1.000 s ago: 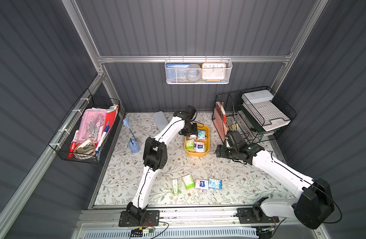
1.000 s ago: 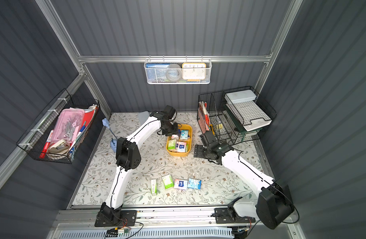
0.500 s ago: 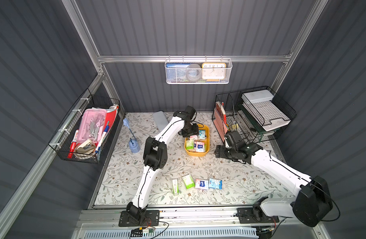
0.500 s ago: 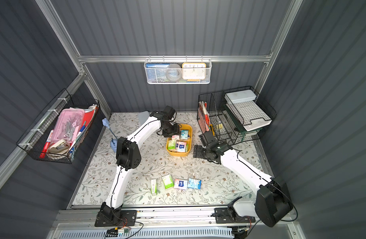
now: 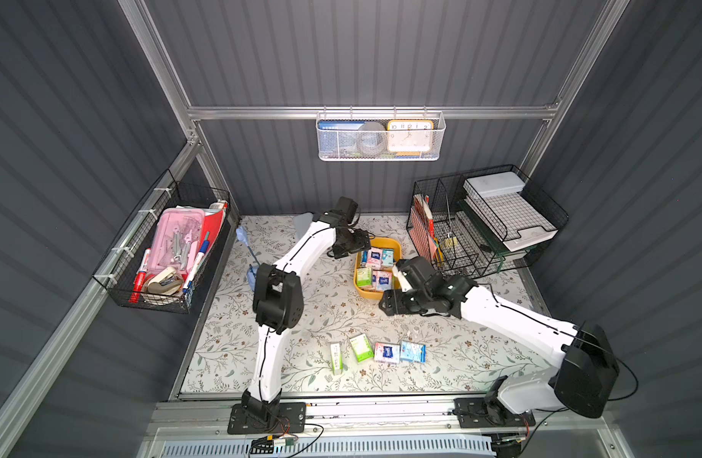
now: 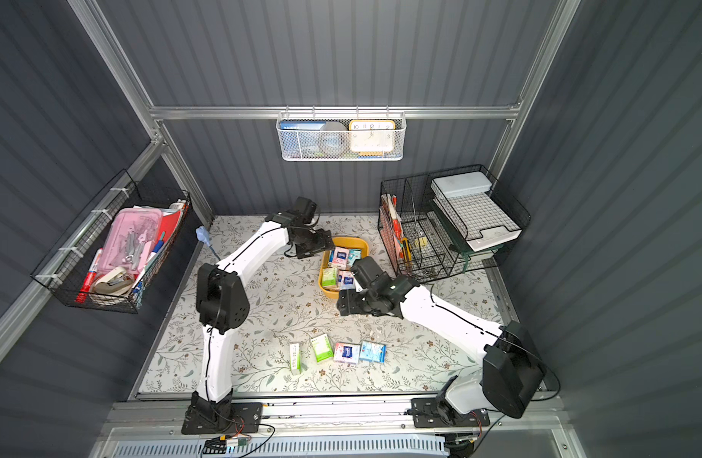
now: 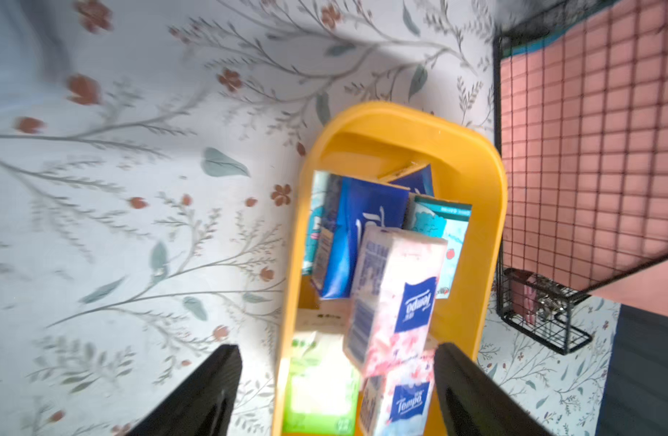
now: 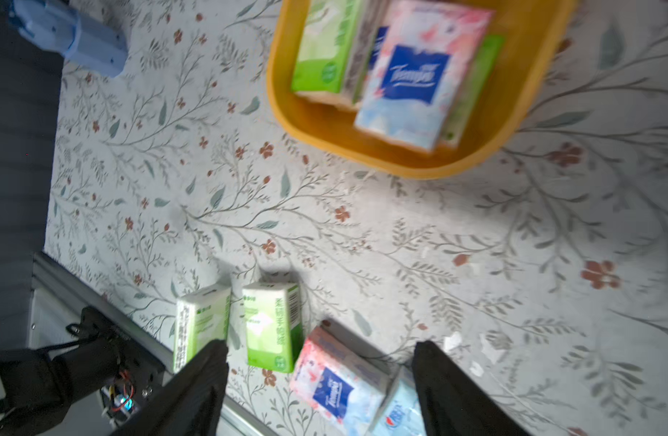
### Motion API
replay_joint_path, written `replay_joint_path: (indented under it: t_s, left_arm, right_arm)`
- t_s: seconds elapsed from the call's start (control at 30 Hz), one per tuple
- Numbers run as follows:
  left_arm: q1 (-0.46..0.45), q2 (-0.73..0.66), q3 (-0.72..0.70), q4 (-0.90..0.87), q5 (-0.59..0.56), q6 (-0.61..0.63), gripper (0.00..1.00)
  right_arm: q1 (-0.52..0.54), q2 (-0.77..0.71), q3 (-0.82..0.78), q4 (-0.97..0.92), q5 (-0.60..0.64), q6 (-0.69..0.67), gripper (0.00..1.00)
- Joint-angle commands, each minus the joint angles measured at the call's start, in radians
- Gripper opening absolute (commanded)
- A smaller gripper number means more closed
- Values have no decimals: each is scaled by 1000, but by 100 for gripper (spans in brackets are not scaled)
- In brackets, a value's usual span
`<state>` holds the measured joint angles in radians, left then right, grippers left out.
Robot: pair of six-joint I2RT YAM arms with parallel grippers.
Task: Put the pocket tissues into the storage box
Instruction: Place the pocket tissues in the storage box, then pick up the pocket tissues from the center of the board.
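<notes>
storage box [image 7: 491, 211]: rounded yellow plastic | pocket tissues [image 7: 396, 287]: flat rectangular wrapped packets

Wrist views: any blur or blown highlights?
Left wrist: tablecloth smeared by motion, lime green packet blown out to white, storage box rim fairly crisp. Right wrist: whole frame soft, pink packet label smeared but readable. Both top views: sharp, evenly lit.
</notes>
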<state>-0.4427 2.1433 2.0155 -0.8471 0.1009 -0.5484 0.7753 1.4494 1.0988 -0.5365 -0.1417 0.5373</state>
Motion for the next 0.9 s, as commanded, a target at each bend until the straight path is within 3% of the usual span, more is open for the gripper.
replay_joint_path:
  t_s: [0.0, 0.33, 0.5, 0.87]
  left_arm:
    - [64, -108, -78, 63, -21, -23, 85]
    - [205, -261, -291, 103, 12, 8, 85]
    - [220, -299, -334, 118, 30, 8, 85]
    - [238, -414, -429, 129, 19, 20, 85]
  right_arm:
    - [72, 56, 65, 11, -68, -12, 81]
    - [259, 313, 309, -187, -263, -100, 77]
    - [311, 464, 437, -342, -219, -87, 70]
    - [326, 682, 678, -487, -202, -113, 70]
